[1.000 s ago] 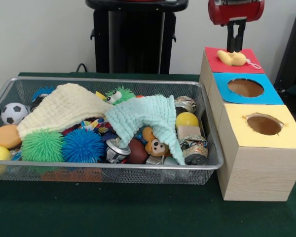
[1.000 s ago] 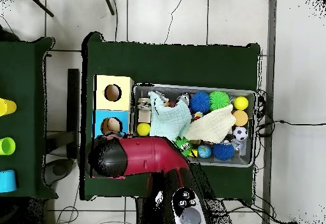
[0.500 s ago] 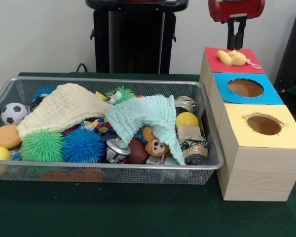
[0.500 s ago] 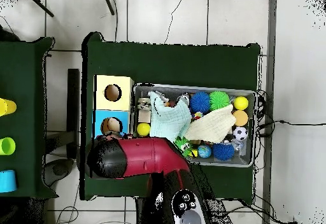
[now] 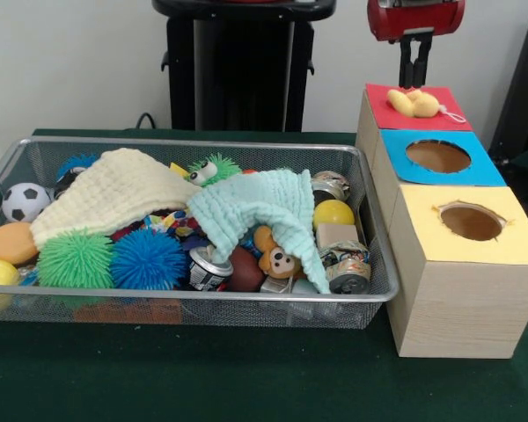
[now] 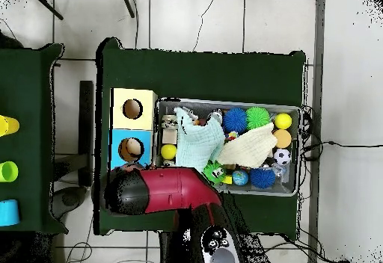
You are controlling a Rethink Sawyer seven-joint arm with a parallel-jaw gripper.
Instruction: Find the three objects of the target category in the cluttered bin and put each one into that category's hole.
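Your gripper [image 5: 415,72] hangs above the red box [image 5: 383,110], fingers close together with nothing between them, so read it as clenched and empty; its upper body is cut off at the top edge. The yellow toy [image 5: 414,104] lies on the red top, covering the hole, which you cannot see. Overhead, the arm [image 6: 168,190] hides that box. In the bin [image 5: 352,303], two cloths [image 5: 255,211] bury much of the clutter. The blue box [image 5: 440,156] and yellow box [image 5: 472,221] holes stand open. Green table [image 5: 246,378] in front is bare; tiled floor surrounds it.
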